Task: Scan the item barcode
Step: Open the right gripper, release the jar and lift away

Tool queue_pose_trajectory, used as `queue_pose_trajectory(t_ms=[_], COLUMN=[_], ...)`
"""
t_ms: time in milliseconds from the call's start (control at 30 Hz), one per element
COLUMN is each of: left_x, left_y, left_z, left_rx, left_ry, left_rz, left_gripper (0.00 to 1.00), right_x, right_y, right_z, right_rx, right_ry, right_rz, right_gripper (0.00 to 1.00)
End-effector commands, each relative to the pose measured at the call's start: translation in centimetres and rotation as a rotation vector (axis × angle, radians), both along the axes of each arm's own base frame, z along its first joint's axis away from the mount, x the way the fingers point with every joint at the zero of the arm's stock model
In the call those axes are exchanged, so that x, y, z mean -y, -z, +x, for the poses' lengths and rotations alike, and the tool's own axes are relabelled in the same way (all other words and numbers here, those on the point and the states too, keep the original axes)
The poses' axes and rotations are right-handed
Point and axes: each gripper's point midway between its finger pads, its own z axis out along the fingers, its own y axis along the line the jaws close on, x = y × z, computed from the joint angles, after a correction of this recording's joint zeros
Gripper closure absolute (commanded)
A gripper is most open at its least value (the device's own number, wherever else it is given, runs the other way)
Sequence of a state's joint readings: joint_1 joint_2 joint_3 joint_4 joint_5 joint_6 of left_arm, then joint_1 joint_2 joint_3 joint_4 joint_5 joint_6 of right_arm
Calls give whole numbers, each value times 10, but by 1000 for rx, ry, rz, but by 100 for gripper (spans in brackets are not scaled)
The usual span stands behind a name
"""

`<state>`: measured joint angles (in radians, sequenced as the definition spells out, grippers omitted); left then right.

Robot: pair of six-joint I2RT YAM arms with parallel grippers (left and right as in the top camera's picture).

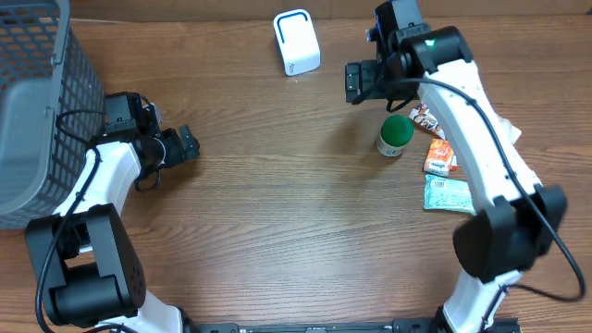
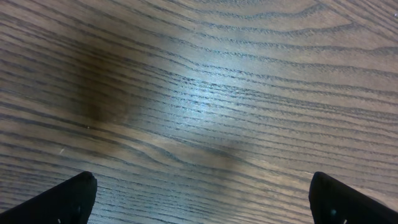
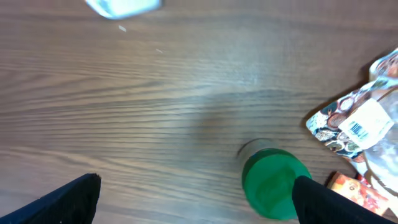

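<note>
Wood table (image 1: 296,231) — barcode label (image 3: 362,126) on pouch (image 3: 329,121), right-wrist view only

I see a brown wood-grain table (image 1: 296,213) carrying everything. Near the middle of its far edge sits a white rounded box with a blue outline (image 1: 296,43). On the right side 4 items cluster. A small jar with a green lid (image 1: 396,135) stands upright, and just beside it lies a crinkly patterned foil packet (image 1: 424,117). Nearer me are an orange-and-white small carton (image 1: 440,157) and a flat green-and-white sachet (image 1: 448,195). A grey plastic mesh basket (image 1: 37,102) sits at the far left corner.
</note>
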<state>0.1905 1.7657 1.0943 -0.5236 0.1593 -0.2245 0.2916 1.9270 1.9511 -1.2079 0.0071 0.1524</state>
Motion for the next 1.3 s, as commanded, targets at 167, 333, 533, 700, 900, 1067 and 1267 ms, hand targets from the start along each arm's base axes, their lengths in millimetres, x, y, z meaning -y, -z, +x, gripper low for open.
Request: queue_pose_trajectory(t_ms=[167,333,533,700,900,1067,1267], left_x=[-5,-5,-5,-5,-5,-5,-5], left_y=[-2,-2,-2,-2,-2,-2,-2], left_z=[4,4,4,4,4,4,4], left_rx=[10,10,10,10,10,10,10], left_ry=[7,7,7,7,7,7,7], left_rz=[21,22,22,21,22,22,22], left_gripper=[0,0,0,0,0,0,0], right_x=[5,12,24,37,52,64,83], right_y=[-90,-137,-195,-242,-281,-295,-302], right_z=[-25,-47,-86,-128,-177,-216,-258], right_rx=[205,317,466,601,732,789,845], right_ry=[-10,-10,-10,-9,-9,-8,19], right_rz=[57,91,136,176,215,231,226], right_gripper=[0,0,0,0,0,0,0])
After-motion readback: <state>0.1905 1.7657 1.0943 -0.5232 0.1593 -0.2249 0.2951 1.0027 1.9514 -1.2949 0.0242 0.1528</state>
